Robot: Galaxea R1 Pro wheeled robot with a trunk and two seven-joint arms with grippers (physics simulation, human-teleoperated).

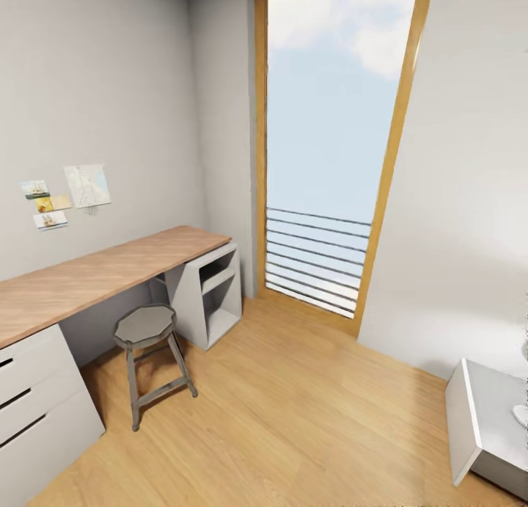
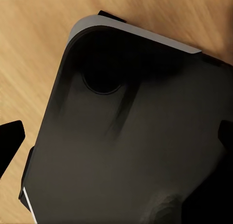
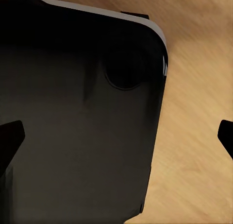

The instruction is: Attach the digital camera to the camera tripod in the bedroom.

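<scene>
I am in the bedroom, with pale grey walls (image 1: 110,89) and a light wood plank floor (image 1: 293,419). The digital camera and the camera tripod are out of view. In the left wrist view my left gripper (image 2: 117,139) is open, one black fingertip (image 2: 9,142) at each side, nothing between them. It hangs over my own dark base (image 2: 126,151) and the floor. My right gripper (image 3: 118,136) is open too, with its fingertips (image 3: 9,136) wide apart above the same dark base (image 3: 73,112).
A wooden desk (image 1: 95,276) runs along the left wall, with white drawers (image 1: 37,404) and an open cubby (image 1: 213,294) under it. A grey stool (image 1: 147,327) stands in front. Ahead is a tall window (image 1: 323,162) with rails. A low white cabinet (image 1: 477,419) sits at the right.
</scene>
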